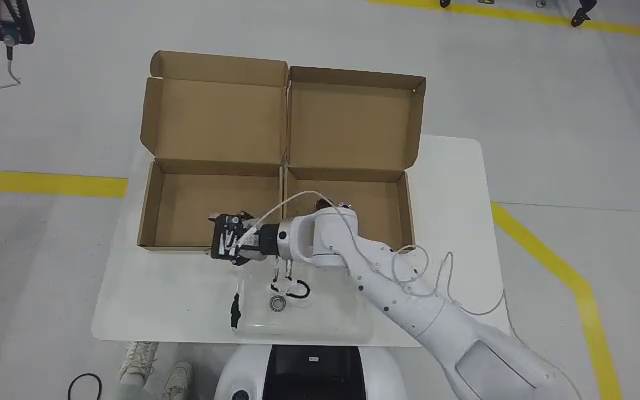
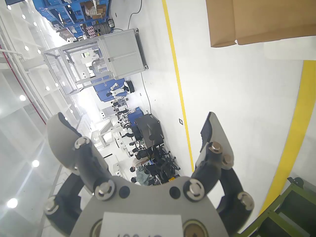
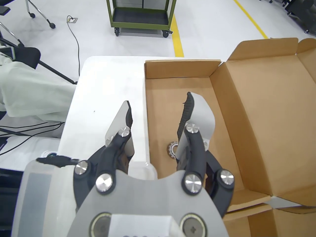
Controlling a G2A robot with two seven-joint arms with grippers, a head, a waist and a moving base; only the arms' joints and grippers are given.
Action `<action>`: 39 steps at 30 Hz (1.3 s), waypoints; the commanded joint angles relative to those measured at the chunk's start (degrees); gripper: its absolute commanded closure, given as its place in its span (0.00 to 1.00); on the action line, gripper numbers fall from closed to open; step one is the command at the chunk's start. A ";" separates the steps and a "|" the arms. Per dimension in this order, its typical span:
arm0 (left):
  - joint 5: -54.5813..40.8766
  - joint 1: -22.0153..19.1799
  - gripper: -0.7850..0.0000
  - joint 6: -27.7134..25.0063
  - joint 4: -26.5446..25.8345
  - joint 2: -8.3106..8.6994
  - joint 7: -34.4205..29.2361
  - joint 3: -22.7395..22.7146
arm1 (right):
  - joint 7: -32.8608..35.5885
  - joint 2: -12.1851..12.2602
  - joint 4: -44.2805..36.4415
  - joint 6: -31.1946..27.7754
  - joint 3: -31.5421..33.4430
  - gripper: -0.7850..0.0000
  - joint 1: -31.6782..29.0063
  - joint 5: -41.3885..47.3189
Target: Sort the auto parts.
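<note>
One metal ring part lies in box, just beside R claw, spread wide, empty.

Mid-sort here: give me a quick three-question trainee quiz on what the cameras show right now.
1. True or false: the right gripper is shut on a part.
2. What lies in the cardboard box by that gripper? A) a bearing B) a spark plug C) nothing
3. Fill in: unsorted parts wait in a clear ___ at the near edge of the table.
Key: 1 false, it is open; 2 A; 3 tray.
</note>
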 commanded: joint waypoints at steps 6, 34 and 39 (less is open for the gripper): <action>0.00 0.00 0.00 0.00 0.00 0.00 0.00 0.00 | 6.06 5.17 -13.28 -7.01 7.47 0.42 -12.47 -4.08; 0.00 0.00 0.00 0.00 0.00 0.00 0.00 0.00 | 23.67 8.65 -15.59 -11.48 3.62 0.51 -18.62 -10.83; 0.00 0.00 0.00 0.00 0.00 0.00 0.00 0.00 | 26.15 8.46 -15.09 -9.88 2.02 0.44 -17.95 -11.18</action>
